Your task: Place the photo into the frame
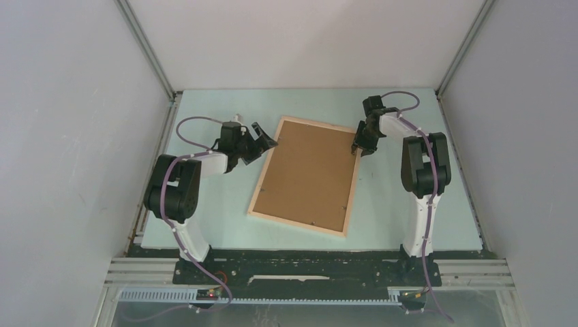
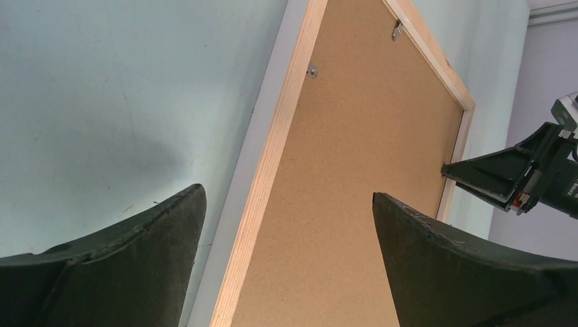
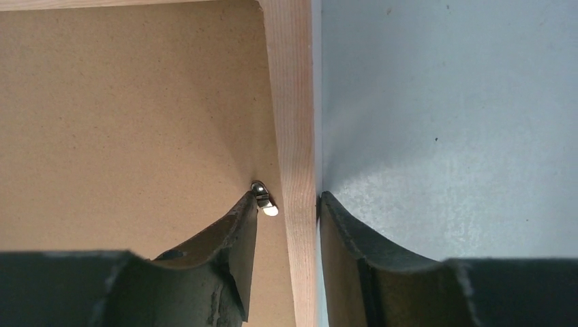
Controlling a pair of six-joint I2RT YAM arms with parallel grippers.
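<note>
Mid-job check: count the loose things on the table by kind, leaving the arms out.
Wooden frame: 1
Brown backing board, sitting in the frame: 1
Photo: 0 in view
Total: 2

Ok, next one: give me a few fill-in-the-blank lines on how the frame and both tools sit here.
1. The frame lies face ___, its brown backing board upward.
2. The right tool straddles the frame's rim: one finger over the backing board, the other over the ___.
3. The left tool has its jaws wide ___, holding nothing.
Missing: down; table; open.
</note>
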